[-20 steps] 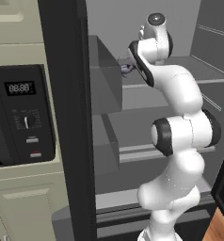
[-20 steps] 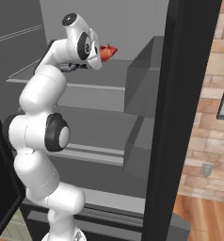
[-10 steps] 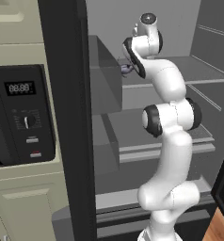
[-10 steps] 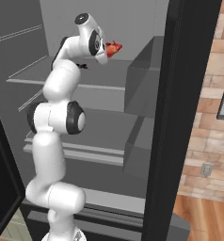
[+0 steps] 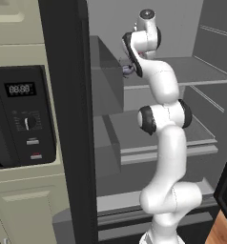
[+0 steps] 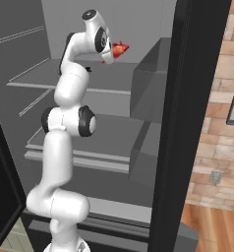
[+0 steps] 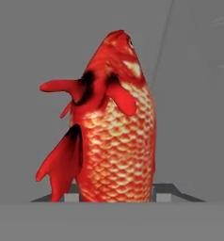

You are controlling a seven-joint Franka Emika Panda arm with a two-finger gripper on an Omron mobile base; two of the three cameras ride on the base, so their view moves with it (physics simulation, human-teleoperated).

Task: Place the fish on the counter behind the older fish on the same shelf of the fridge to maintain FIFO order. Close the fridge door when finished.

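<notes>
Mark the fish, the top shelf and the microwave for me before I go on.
fish (image 7: 116, 141), hand view, on its scaled belly.
top shelf (image 6: 50, 74), right base view, on its bare left part.
microwave (image 5: 22, 116), left base view, on its black control panel.

Camera placement

The open fridge (image 5: 149, 119) is seen from behind the arm, left and right; the fish (image 7: 116, 127) is viewed close up.
</notes>
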